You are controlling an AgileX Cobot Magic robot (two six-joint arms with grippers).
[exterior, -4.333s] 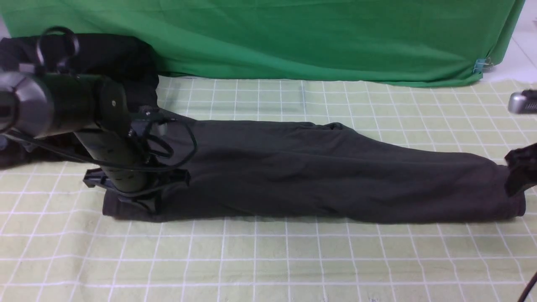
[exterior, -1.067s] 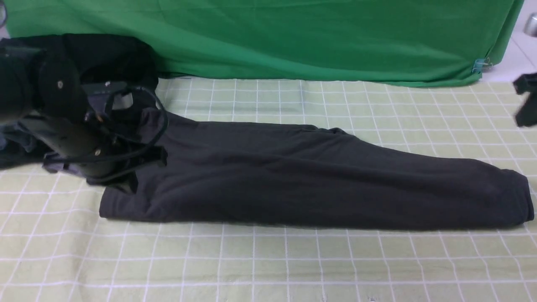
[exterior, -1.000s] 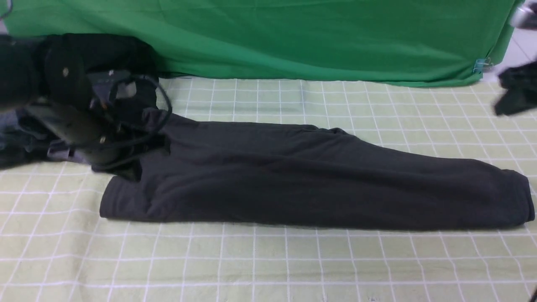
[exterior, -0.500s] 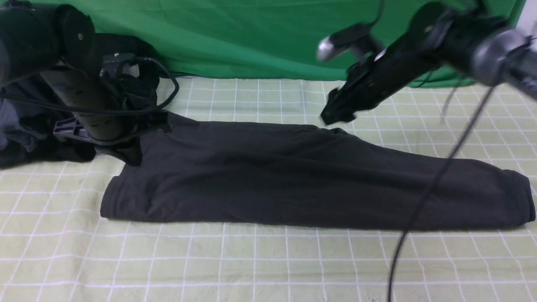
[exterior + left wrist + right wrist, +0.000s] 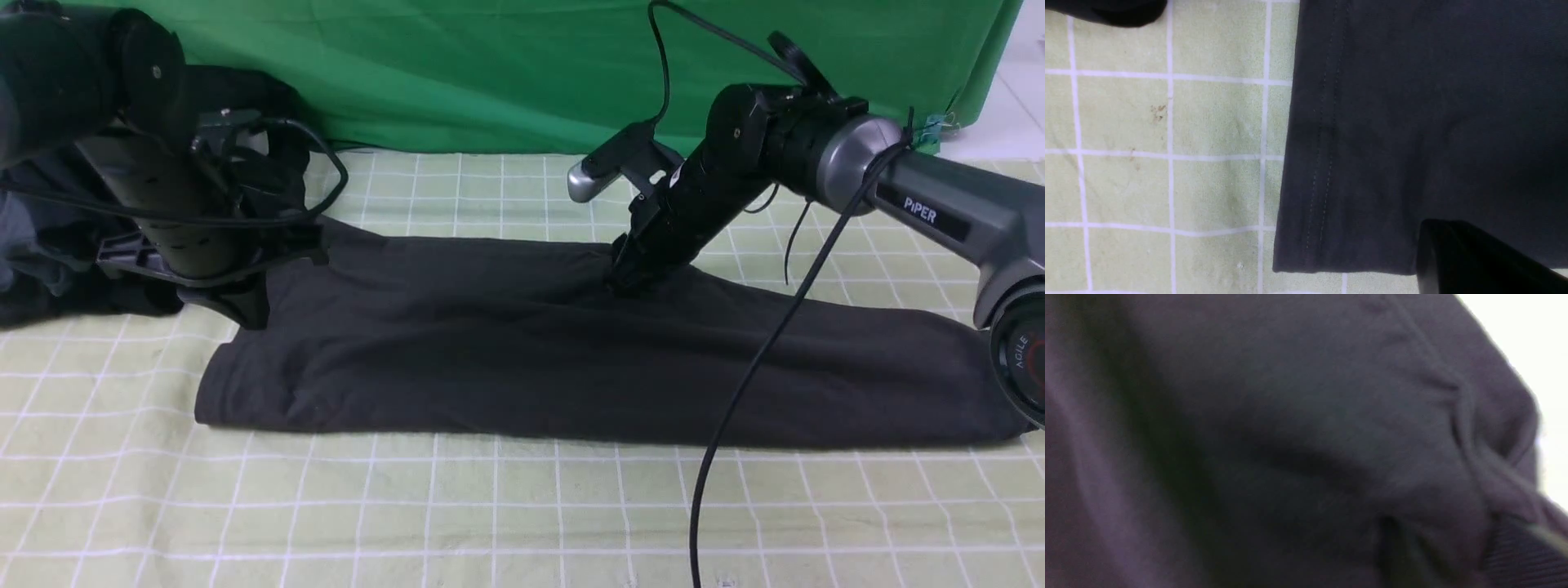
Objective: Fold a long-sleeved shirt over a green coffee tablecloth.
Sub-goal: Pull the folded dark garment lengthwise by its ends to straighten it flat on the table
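Long-sleeved shirt (image 5: 571, 351) under right gripper (image 5: 624, 278)

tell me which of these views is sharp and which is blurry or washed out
Front view: sharp and evenly lit, though the dark shirt shows little detail. Left wrist view: crisp, the shirt's hem stitching and the tablecloth grid lines read clearly. Right wrist view: out of focus, very close to the shirt, with one corner blown out white.
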